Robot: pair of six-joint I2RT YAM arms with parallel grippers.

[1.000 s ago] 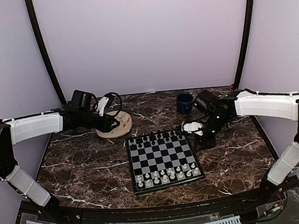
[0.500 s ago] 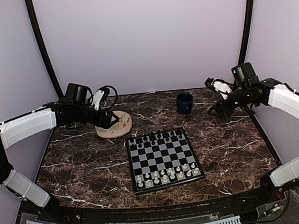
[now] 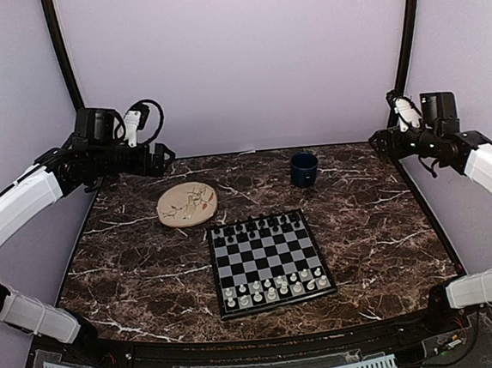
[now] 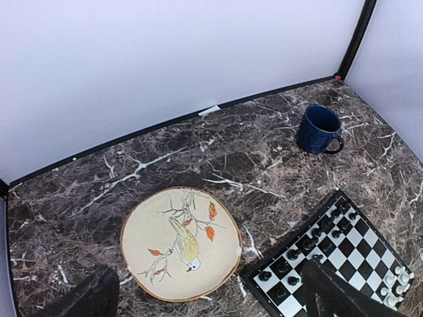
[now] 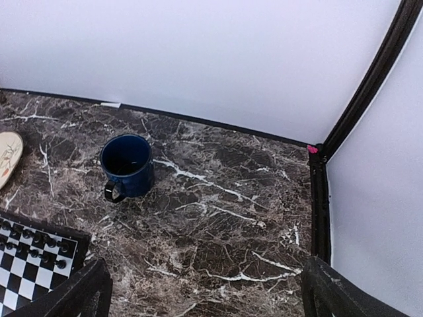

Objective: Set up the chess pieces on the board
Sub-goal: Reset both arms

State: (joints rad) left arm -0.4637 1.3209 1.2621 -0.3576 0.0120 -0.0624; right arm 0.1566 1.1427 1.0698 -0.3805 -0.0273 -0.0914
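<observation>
The board [image 3: 265, 253] lies at the table's middle front. Black chess pieces [image 3: 258, 228] line its two far rows and cream-white ones [image 3: 277, 289] its two near rows. My left gripper [image 3: 162, 157] hangs high over the back left, above the plate, open and empty. In the left wrist view its fingers [image 4: 344, 294] frame the plate and the board's corner [image 4: 287, 242] with black pieces [image 4: 291, 254]. My right gripper [image 3: 379, 145] is raised at the back right, open and empty. Its fingers [image 5: 350, 294] stand wide over bare marble, the board's rim [image 5: 53, 228] at lower left.
A round beige plate [image 3: 187, 204] [image 4: 182, 243] with a bird painting lies left of the board's far corner. A dark blue cup [image 3: 304, 168] [image 4: 318, 129] [image 5: 125, 165] stands upright behind the board. Purple walls and black corner posts [image 5: 370, 86] close in the table.
Both arms have lifted and drawn back outward, the left away from the plate, the right away from the board's far right corner. Both sets of jaws have widened.
</observation>
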